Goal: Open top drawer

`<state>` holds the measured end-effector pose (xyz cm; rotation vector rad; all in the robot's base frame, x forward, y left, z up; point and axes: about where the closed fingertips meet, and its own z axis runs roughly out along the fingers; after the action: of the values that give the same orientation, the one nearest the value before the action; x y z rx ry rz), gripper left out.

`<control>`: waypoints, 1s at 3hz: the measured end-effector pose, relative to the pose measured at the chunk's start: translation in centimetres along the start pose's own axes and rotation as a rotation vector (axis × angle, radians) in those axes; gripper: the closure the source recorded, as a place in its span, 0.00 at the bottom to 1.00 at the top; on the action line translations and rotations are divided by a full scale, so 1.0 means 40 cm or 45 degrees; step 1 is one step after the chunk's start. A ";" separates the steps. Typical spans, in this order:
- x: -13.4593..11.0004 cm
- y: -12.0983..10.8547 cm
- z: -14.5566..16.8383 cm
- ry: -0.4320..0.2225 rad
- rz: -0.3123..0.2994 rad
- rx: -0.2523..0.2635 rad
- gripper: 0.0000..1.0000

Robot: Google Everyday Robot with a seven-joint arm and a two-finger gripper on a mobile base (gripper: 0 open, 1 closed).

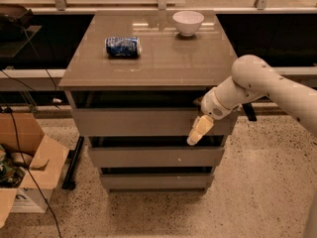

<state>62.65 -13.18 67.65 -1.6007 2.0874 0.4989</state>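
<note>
The gripper (198, 130) is seen right of the frame's centre, laid against the right end of the top drawer (138, 122). Its cream-coloured tip is slanted down and to the left across the lower edge of that front panel. The gripper is open, not clamped on the panel. It is carried by a white arm (257, 83) that enters from the right edge of the frame and is bent down toward the cabinet.

The top drawer is found in the middle of the frame, directly under the grey-brown tabletop (153, 63). A dark band is visible between its front and the tabletop. Below it, the middle drawer front (148, 157), marked by a small white speck, and the narrower bottom drawer front (153, 182) are stacked.

On the tabletop, a blue can (123, 46) is laid on its side toward the upper left. A white bowl (188, 22) is set upright near the back edge, well apart from the can.

An open cardboard box (34, 170) is placed on the speckled floor (257, 192) at the lower left.
</note>
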 end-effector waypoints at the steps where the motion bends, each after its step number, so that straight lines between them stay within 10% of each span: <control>1: 0.000 0.000 0.000 0.000 0.000 0.000 0.00; 3: 0.019 0.066 0.005 0.113 -0.028 -0.032 0.42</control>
<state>59.95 -12.99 67.08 -1.6870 2.1338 0.4561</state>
